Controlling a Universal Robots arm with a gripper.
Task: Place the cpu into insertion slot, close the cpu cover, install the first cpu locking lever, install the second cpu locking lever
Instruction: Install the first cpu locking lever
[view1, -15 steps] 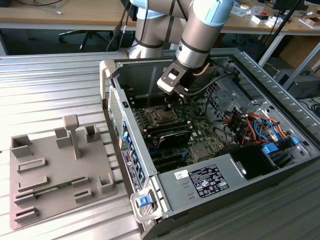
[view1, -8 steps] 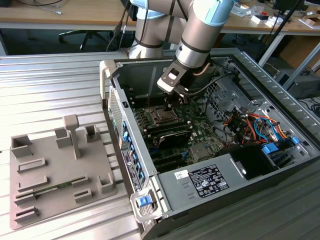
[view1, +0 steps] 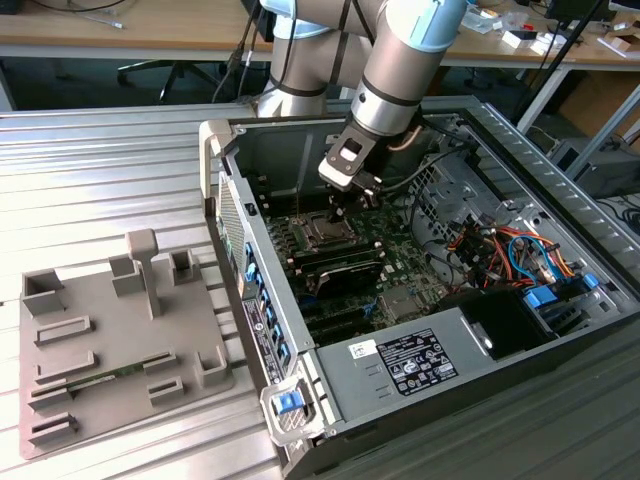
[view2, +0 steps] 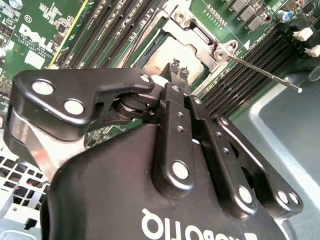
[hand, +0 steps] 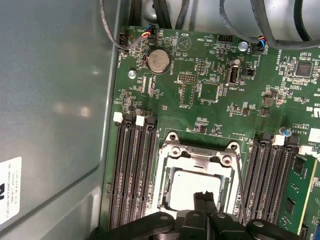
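While the tool (hand: 204, 196) hovers shut and empty over the cpu (hand: 184, 187), a stray dip could scratch it or bend the cpu cover (hand: 200, 161).

Colour check from my end: green board, silver socket, black tooling.
I see the motherboard (hand: 200, 100) green with black memory slots (hand: 132, 170); the cpu (hand: 192, 187) top pale silver, the cpu cover (hand: 200, 157) silvery; gripper (view2: 179, 69) glossy black with silver rivets; arm (view1: 400, 70) silver-grey with light-blue caps; cables (view1: 510, 250) orange, red and blue; tabletop (view1: 100, 170) ribbed silver-grey; fixture tray (view1: 100, 330) plain grey.
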